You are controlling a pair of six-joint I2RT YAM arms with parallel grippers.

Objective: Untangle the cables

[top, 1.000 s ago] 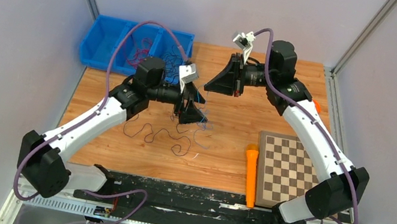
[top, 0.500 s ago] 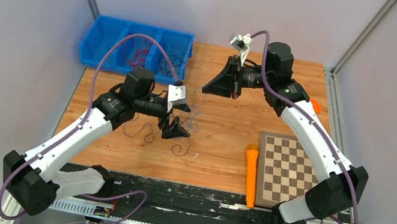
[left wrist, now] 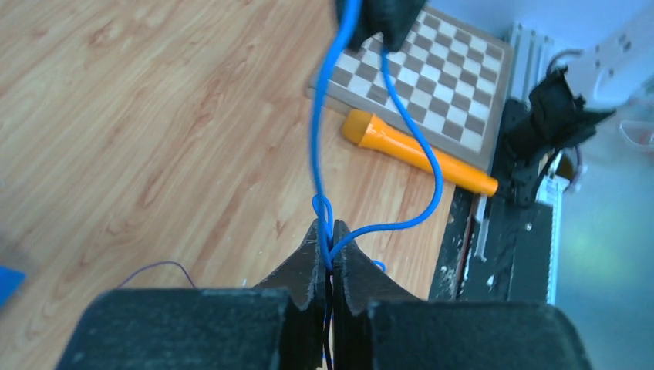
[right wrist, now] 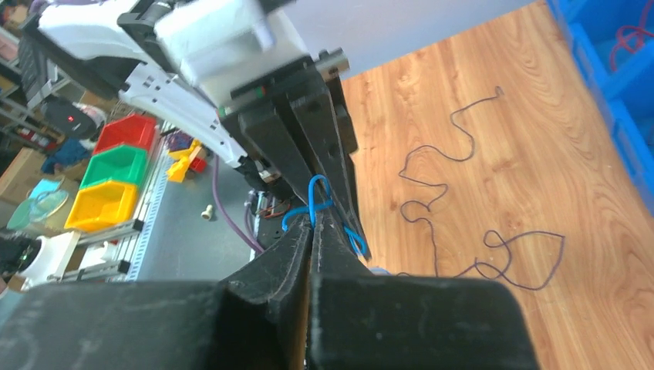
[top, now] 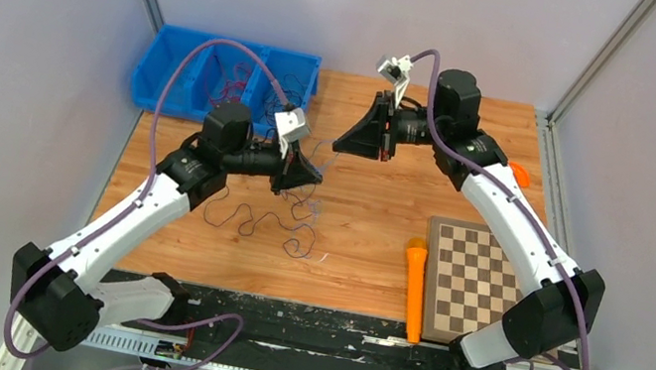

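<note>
Above the middle of the wooden worktop, the left claw and the right claw meet almost tip to tip. Each is pressed together on the same thin blue cable, which hangs in a loose loop between them. A dark cable lies in curls on the boards just near of the left claw. Other cables, red and dark, sit in the blue bin at the far left. A chessboard and an orange cylinder lie side by side at the near right.
</note>
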